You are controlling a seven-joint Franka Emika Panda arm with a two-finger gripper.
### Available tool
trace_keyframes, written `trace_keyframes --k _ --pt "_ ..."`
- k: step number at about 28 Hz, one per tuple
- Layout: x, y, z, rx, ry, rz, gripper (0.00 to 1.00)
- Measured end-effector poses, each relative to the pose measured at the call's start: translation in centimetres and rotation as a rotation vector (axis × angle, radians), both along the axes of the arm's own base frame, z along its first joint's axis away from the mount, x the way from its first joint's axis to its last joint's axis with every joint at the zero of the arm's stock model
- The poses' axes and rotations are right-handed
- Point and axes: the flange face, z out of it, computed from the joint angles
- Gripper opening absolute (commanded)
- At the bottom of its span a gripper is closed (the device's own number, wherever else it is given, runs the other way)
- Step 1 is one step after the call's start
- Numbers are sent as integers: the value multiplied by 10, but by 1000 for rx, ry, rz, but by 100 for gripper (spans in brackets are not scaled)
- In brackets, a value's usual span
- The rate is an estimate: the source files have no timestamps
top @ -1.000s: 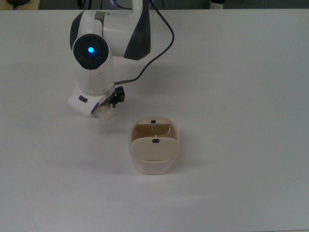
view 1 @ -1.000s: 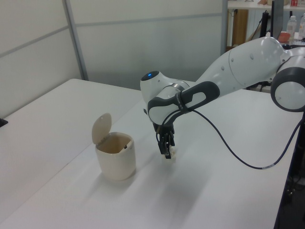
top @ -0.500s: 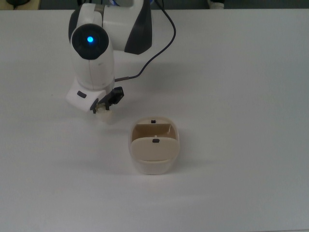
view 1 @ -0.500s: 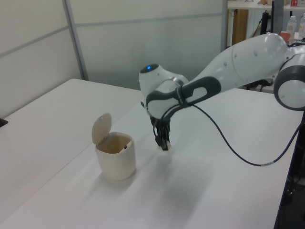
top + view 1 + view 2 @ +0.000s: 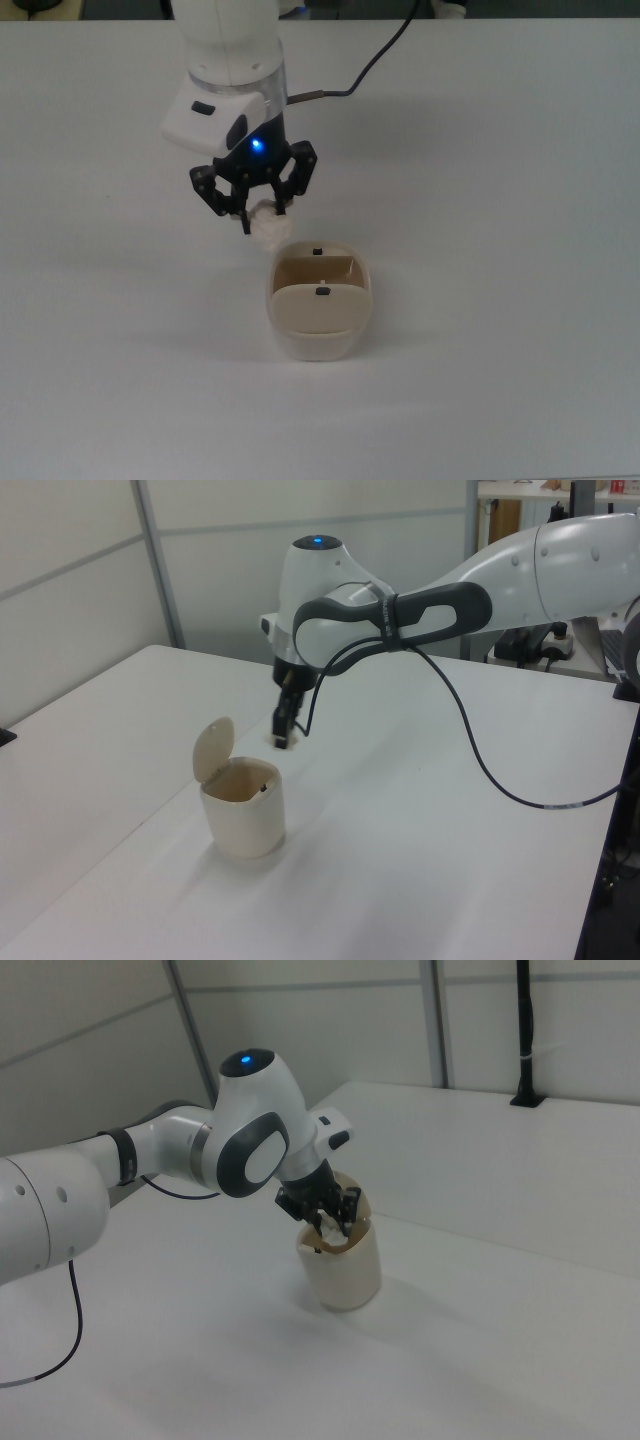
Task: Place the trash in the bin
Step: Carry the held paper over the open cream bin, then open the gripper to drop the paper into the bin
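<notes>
The tool (image 5: 262,215) is gripping the trash (image 5: 267,227) — a crumpled off-white wad pinched between its dark fingers (image 5: 243,213) — and holding it in the air above the white desk (image 5: 500,200). In the top view it is hanging just beside the rim of the bin (image 5: 318,345), whose flap lid (image 5: 213,748) is standing tilted up, the tan inside showing.

- The arm (image 5: 470,580) is reaching out level, its wrist bending straight down.
- The gripper (image 5: 262,214) is pointing downward, pinching the trash (image 5: 268,226) between its fingers.
</notes>
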Motion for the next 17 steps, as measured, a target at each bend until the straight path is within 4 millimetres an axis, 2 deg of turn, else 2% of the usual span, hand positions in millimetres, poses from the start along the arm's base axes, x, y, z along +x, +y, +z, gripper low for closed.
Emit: trace_keyframes --k 2,4,5,8,17 --pt "4 12 -4 10 -29 12 47" --pt "8 20 -9 14 -51 20 54" --pt "10 24 -13 15 -60 24 76" --pt "16 30 -23 19 -80 24 100" --pt "18 32 -26 35 -86 -17 100"
